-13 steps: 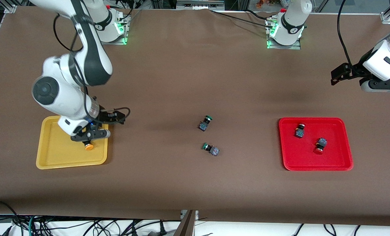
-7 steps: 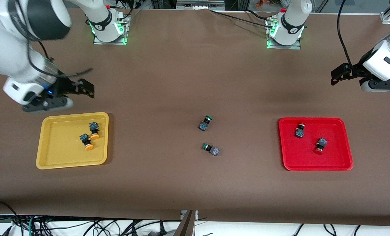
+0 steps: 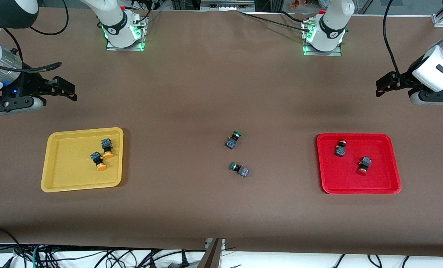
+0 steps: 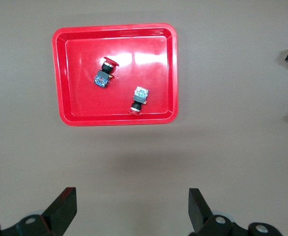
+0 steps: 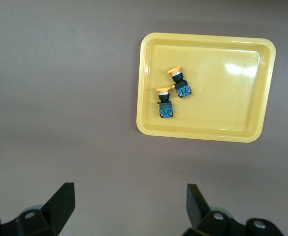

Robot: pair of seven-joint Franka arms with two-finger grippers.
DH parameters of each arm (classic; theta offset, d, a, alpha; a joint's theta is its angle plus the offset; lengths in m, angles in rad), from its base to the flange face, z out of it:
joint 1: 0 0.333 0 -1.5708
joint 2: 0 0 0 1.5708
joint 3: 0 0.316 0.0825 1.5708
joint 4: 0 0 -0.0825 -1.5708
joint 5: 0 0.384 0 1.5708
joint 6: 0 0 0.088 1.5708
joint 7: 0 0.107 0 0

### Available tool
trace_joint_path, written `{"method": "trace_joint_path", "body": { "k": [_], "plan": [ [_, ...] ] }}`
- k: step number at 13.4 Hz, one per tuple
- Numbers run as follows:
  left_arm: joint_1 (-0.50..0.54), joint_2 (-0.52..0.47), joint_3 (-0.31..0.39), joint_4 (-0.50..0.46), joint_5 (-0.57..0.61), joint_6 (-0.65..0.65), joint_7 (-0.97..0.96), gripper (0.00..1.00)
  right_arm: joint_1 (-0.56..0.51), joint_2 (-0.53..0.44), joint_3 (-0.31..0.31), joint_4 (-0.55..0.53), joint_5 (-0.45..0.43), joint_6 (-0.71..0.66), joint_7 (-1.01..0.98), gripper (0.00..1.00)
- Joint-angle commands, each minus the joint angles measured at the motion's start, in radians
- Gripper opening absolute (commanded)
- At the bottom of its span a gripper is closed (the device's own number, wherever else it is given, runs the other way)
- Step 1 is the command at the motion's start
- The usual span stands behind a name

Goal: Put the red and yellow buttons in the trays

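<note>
Brown table before you, two yellow buttons [image 3: 101, 160] in yellow tray [image 3: 63, 175], two red buttons [image 3: 350, 156] in red tray [image 3: 355, 184], two green-capped switches [image 3: 237, 154] between, your left gripper [image 4: 132, 212] and right gripper [image 5: 130, 211] spread apart, raised over bare tabletop.

The counter [image 3: 206, 93] is covered by a plain brown sheet. Tangled cables [image 3: 94, 257] are seen on a pale floor along its near edge. Even lighting is noted.
</note>
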Motion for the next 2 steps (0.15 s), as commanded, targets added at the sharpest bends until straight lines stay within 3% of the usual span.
{"method": "trace_joint_path", "body": {
  "k": [1, 2],
  "plan": [
    [0.001, 0.017, 0.003, 0.033, -0.031, -0.023, 0.007, 1.00, -0.019, 0.002, 0.026, 0.028, -0.022, -0.008, 0.009, 1.00],
    [0.001, 0.017, 0.003, 0.033, -0.031, -0.023, 0.007, 1.00, -0.019, 0.002, 0.026, 0.028, -0.022, -0.009, 0.008, 1.00]
  ]
}}
